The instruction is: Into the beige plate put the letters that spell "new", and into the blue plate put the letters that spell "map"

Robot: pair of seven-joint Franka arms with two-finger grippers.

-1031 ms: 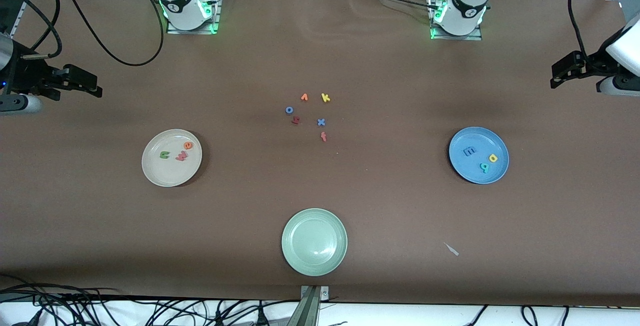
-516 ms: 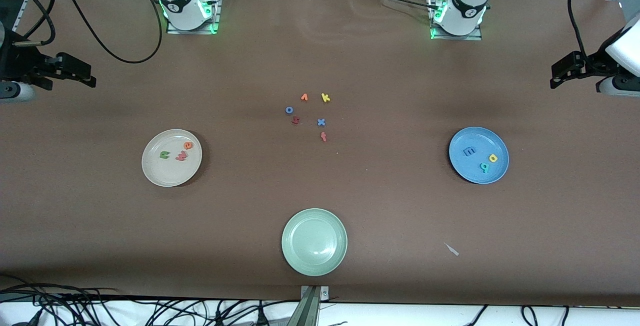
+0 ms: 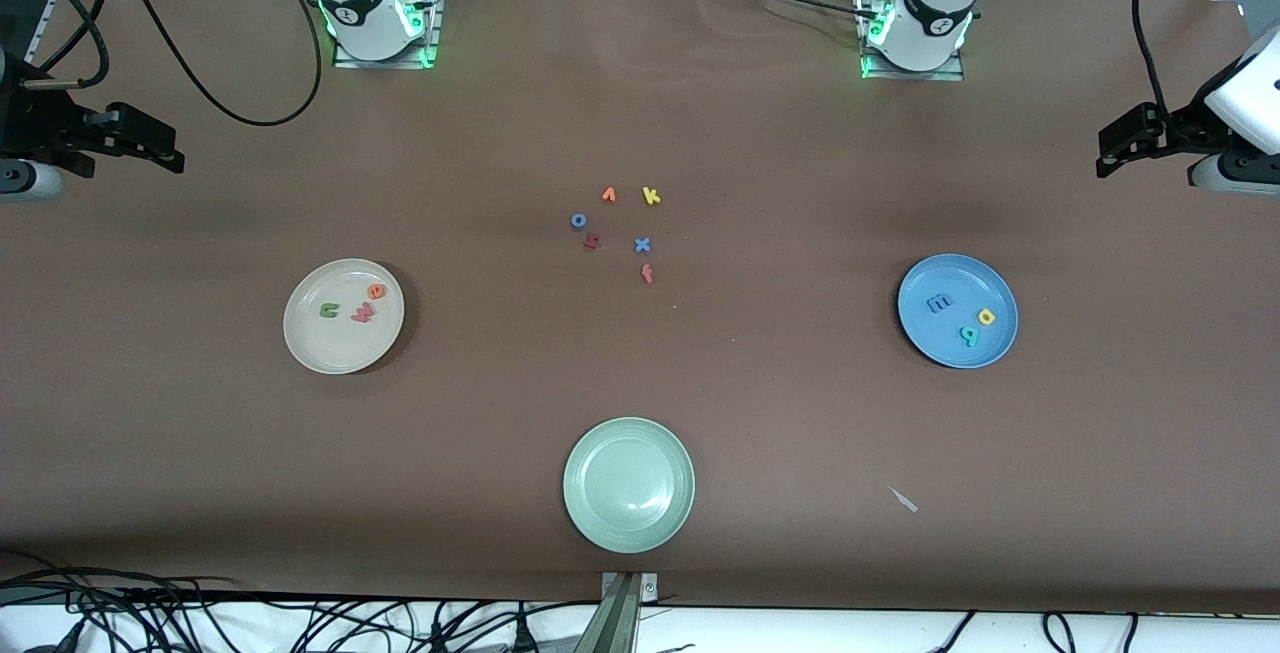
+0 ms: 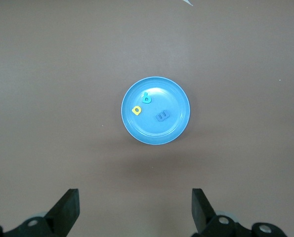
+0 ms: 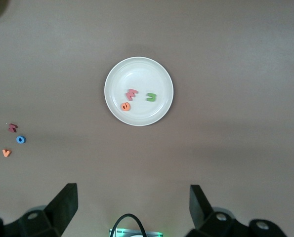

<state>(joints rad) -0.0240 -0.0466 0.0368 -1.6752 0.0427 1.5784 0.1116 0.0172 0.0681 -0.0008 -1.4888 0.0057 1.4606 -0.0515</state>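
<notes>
The green n (image 3: pixel 328 311), pinkish-red w (image 3: pixel 363 312) and orange e (image 3: pixel 376 291) foam letters lie in the round beige plate (image 3: pixel 320 348). The blue m (image 3: pixel 939 304), teal p (image 3: pixel 968 336) and yellow a (image 3: pixel 987 317) lie in the round sky-blue plate (image 3: pixel 940 348). Both plates sit on the brown table covering (image 3: pixel 780 413). The right gripper (image 5: pixel 132 205) and left gripper (image 4: pixel 134 207) hang high over the table's ends, jaws wide, empty.

Robot lab: bolted arm bases (image 3: pixel 375 28), cables (image 3: pixel 200 613)
</notes>
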